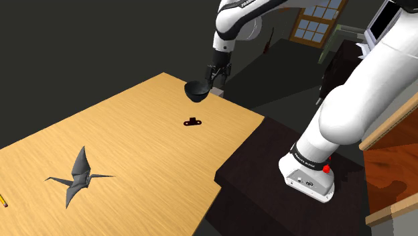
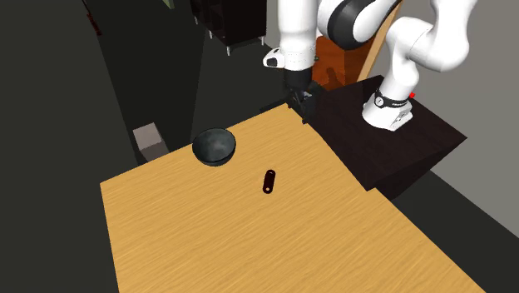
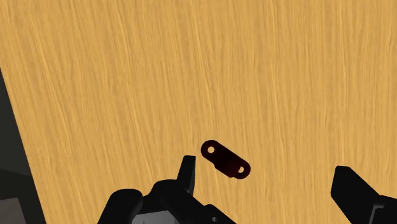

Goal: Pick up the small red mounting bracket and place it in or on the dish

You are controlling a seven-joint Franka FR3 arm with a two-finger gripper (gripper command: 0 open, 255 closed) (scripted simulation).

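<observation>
Fingers (image 3: 186,173) stand spread wide apart in the wrist view and grip nothing. The bracket (image 3: 225,159) lies flat on the tabletop (image 3: 191,63) below and between them, closer to one finger than the other and touched by neither. It is a small oblong piece with a hole at each rounded end, so dark a red that it reads almost black.

In the second exterior view the fingers (image 2: 301,100) hang above the tabletop's (image 2: 249,250) edge nearest the dark stand (image 2: 416,146). The white arm (image 2: 297,33) comes down to them from above. They are well apart from the bracket (image 2: 268,181), which lies out on the bare wood. The dish (image 2: 215,147) — a dark round bowl, upright — sits near the bracket toward that view's upper left, not touching it. A grey block (image 2: 150,140) stands off the tabletop, just beyond the dish.

In the shoulder view the dish (image 1: 195,92) stands near the tabletop's (image 1: 120,141) far corner with the fingers (image 1: 218,82) just behind it. The bracket (image 1: 193,122) lies a little nearer the camera than the dish. A grey folded crane (image 1: 77,175) rests on the wood well apart from both, toward that view's lower left.
</observation>
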